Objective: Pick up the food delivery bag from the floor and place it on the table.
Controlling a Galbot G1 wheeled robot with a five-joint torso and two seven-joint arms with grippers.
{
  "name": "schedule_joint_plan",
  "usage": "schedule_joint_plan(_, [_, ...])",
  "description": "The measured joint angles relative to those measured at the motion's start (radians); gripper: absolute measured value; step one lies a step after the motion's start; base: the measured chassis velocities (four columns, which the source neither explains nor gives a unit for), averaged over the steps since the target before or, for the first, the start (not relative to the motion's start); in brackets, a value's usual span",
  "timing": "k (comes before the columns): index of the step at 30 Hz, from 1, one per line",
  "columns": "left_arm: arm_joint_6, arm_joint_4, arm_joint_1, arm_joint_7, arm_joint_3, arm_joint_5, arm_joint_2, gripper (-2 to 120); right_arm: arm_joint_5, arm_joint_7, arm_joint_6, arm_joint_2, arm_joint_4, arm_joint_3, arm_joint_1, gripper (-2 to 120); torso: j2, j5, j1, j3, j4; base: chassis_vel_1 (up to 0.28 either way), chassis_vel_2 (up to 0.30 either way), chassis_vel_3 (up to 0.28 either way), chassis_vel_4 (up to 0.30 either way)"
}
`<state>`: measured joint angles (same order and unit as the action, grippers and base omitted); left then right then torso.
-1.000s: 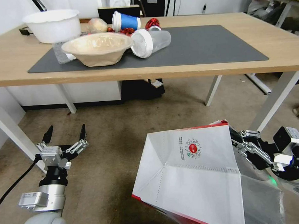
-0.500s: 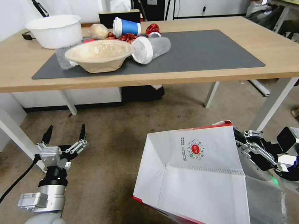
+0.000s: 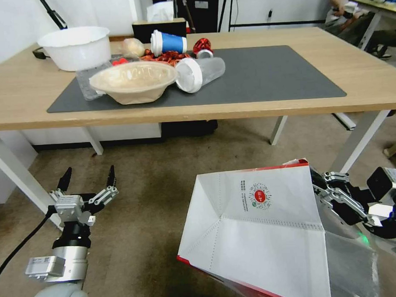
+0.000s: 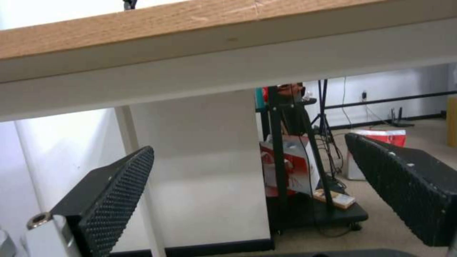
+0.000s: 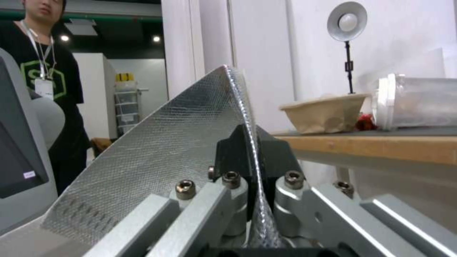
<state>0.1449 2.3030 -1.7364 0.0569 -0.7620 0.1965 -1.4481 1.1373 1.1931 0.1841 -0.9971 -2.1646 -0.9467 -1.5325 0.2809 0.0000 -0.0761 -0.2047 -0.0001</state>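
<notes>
Behind the long wooden surface (image 3: 379,86) with its dark mat (image 3: 265,77) stand white walls and a cluttered desk; bowls and cups crowd the mat's left half, while its right half is bare. Below, over the stained floor (image 3: 152,203), we have the food delivery bag (image 3: 258,237) low at our right, tilted, its white face with the round red logo turned up.

Our right hand (image 5: 252,167) is clamped on the bag's upper edge, the foil-lined wall pinched flat between the two pads. Our left hand (image 3: 86,182) hangs idle near the surface's leg, fingers spread and holding nothing.

We judge the bag light but floppy: thin laminated sheet, creased along its gussets, with slick foil inside. Held by one wall alone, it will likely sag and swing, and the foil could slip in the pinch. The folded rim, where layers double, looks the firmest place to hold; we cannot see the loop handles from here.
</notes>
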Motion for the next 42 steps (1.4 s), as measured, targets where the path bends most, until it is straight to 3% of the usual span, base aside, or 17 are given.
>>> schedule_joint_plan(42, [-0.005,0.012,-0.015,0.025,-0.008,-0.008,0.0,100,-0.025,0.037,-0.003,-0.029,0.02,0.004,0.001,0,0.171,0.0,-0.056,-0.115,0.0,0.0,0.0,0.0,0.0])
